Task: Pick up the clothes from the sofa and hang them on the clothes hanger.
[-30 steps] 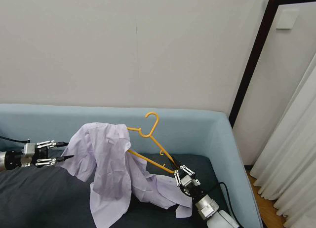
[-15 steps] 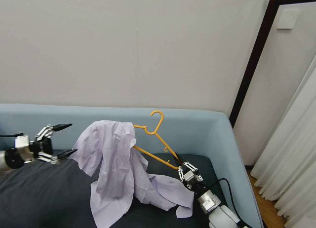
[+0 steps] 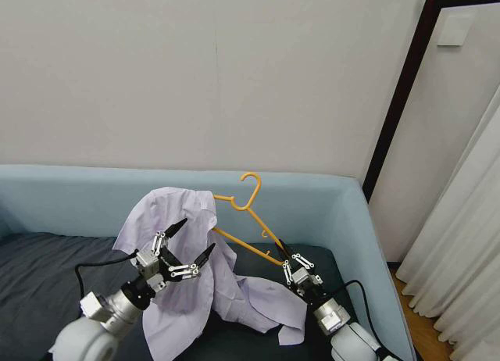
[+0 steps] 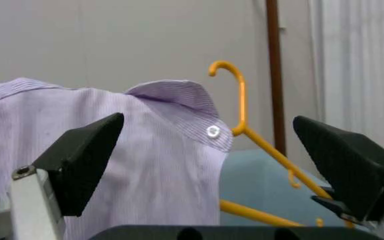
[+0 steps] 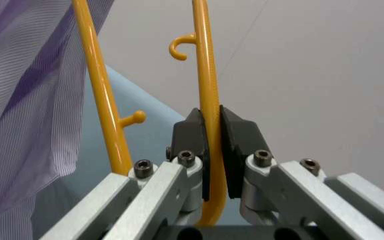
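My left gripper (image 3: 198, 234) hangs low on the left, above the dark seat cushion (image 3: 47, 275). Its 2 fingers are spread wide and hold nothing. The tips point at the lilac striped shirt (image 3: 160, 212) from close in front; I cannot tell whether they touch the cloth.

The shirt is draped over the left shoulder of the orange hanger (image 4: 241, 107), and its collar and 1 white button sit just beside the base of the hook. The rest of the shirt falls to the cushion and spreads rightward in a loose heap.

The hanger is held tilted above the seat, hook uppermost, in front of the pale blue sofa (image 3: 328, 212) backrest. My right gripper (image 5: 213, 130) grips it from below at its lower right end, with the 2 black pads pressed together on 1 thin bar.

Further right are a dark door frame (image 3: 398, 103) and a white curtain (image 3: 469, 244).
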You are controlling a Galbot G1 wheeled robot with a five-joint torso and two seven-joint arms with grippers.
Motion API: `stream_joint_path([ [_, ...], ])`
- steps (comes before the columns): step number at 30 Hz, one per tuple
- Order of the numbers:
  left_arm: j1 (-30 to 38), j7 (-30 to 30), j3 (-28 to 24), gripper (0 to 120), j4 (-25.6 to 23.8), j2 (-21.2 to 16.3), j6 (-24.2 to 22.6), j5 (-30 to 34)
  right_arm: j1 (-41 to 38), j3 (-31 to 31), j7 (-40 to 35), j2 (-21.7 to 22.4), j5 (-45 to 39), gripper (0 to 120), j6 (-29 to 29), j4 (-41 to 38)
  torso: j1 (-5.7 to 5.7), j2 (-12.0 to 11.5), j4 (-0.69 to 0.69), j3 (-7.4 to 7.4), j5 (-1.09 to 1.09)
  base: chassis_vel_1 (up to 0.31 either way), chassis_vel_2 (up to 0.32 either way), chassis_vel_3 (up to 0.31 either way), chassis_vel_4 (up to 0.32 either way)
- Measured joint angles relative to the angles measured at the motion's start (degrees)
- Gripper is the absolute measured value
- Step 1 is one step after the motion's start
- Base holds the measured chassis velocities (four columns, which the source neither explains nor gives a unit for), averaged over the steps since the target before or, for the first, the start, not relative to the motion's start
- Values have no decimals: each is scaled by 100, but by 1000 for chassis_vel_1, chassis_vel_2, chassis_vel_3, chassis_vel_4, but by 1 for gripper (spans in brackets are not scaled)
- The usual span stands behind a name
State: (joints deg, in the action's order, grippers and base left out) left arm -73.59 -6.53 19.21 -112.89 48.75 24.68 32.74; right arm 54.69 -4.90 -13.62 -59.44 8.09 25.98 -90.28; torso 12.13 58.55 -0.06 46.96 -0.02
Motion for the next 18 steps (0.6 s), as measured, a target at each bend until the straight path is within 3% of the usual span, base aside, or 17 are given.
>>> stream_joint_path([
  [4,162,505,-214,100,11,56,43,-305,24,-2,8,10,8,5,0,-13,0,0,-1,0,0,0,0,0,0],
  [16,942,830,-908,91,343,196,-153,-652,43,33,11,25,12,5,-21,-66,0,0,-1,0,-1,0,0,0,0],
  [18,1090,825,-1010,81,508,271,-129,-679,46,35,12,0,11,5,-55,-98,0,0,-1,0,-1,0,0,0,0],
])
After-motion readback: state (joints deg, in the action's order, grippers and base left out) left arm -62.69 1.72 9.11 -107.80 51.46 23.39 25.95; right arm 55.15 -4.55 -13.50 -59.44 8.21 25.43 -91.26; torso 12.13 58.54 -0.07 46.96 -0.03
